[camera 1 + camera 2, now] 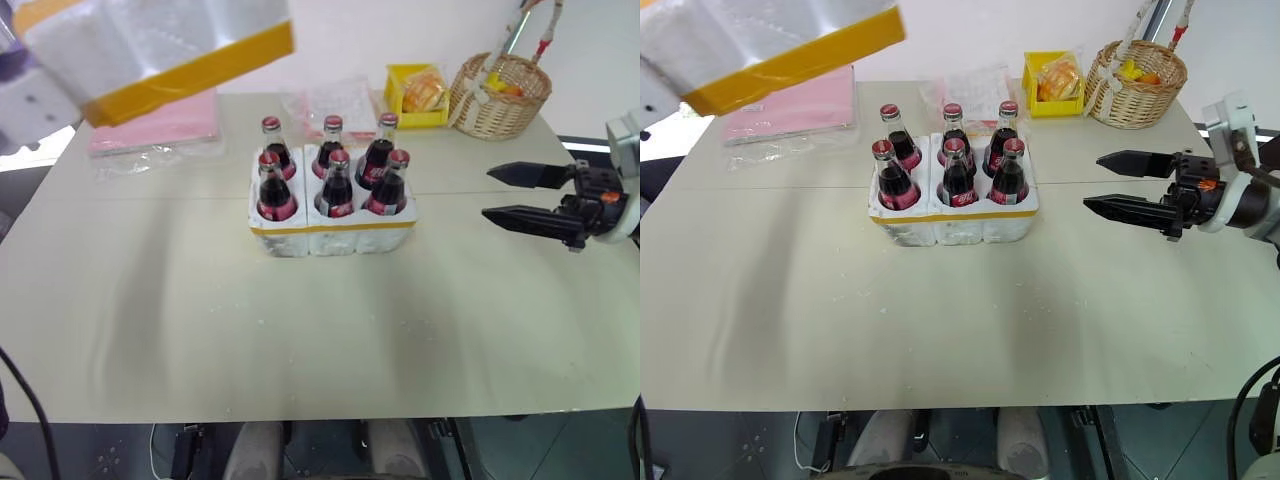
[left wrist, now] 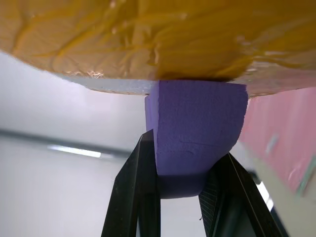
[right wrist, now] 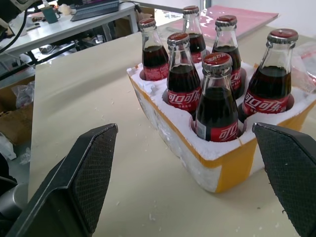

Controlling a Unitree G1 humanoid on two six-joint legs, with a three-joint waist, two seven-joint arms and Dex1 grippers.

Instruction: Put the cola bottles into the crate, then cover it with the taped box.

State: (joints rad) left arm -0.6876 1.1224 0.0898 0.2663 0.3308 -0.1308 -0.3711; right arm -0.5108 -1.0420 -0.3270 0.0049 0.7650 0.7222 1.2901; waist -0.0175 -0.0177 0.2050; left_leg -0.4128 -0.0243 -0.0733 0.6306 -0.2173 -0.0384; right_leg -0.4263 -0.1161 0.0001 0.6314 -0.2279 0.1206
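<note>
behind the crate (image 1: pixel 332 232): wicker basket (image 1: pixel 498 97), yellow tray (image 1: pixel 416 95); left end effector (image 2: pixel 180 197) clamps purple block (image 2: pixel 197 133), right end effector (image 1: pixel 503 193) apart.

Bright, even light; motion-blurred taped box (image 1: pixel 150 50) overhead.

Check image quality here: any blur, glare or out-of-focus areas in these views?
Left eye view: the taped box is smeared by motion blur, while the cola bottles are sharp. Left wrist view: the purple block and yellow tape sit too close, soft. Right wrist view: bottles crisp, near fingers soft; light glints on the glass.
</note>
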